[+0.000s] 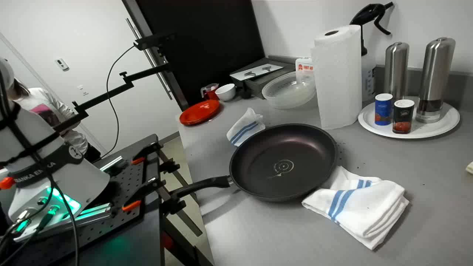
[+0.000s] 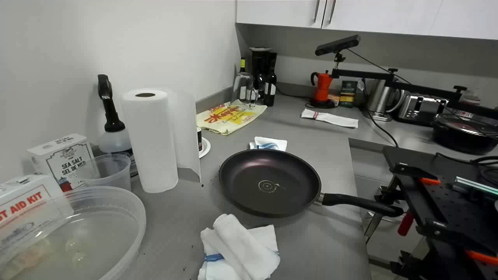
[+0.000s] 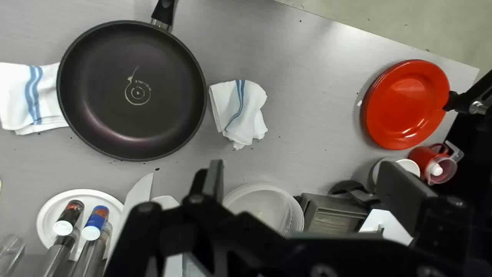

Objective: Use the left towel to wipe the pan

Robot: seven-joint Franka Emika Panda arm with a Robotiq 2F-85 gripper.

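In the wrist view the claw [image 3: 305, 179] spans the bottom of the frame, its jaws spread wide, one near the middle and the other at lower right. The pan [image 3: 134, 96] lies at upper left, well apart from the claw in the frame, its handle [image 3: 164, 13] cut by the top edge. A towel [image 3: 240, 109] lies at upper centre, just beside the pan and above the nearer jaw; the claw is high over the counter [image 3: 303, 104]. A second towel [image 3: 15, 96] is at the left edge, partly hidden by the pan. Red plates [image 3: 407, 104] are at upper right. A container [image 3: 286, 202] shows beyond the claw, and a plate [image 3: 47, 214] with shakers [image 3: 96, 221] is at lower left.

In an exterior view the robot base [image 1: 85, 175] is at the left and the pan at the centre, handle over the counter's edge. The towel is at the pan's upper left, the second towel at its lower right. A tall roll [image 1: 338, 81] stands near the pan's upper right.

In an exterior view, with a salt box [image 2: 58, 151] at the left, the towel is at bottom centre, apart from the pan.
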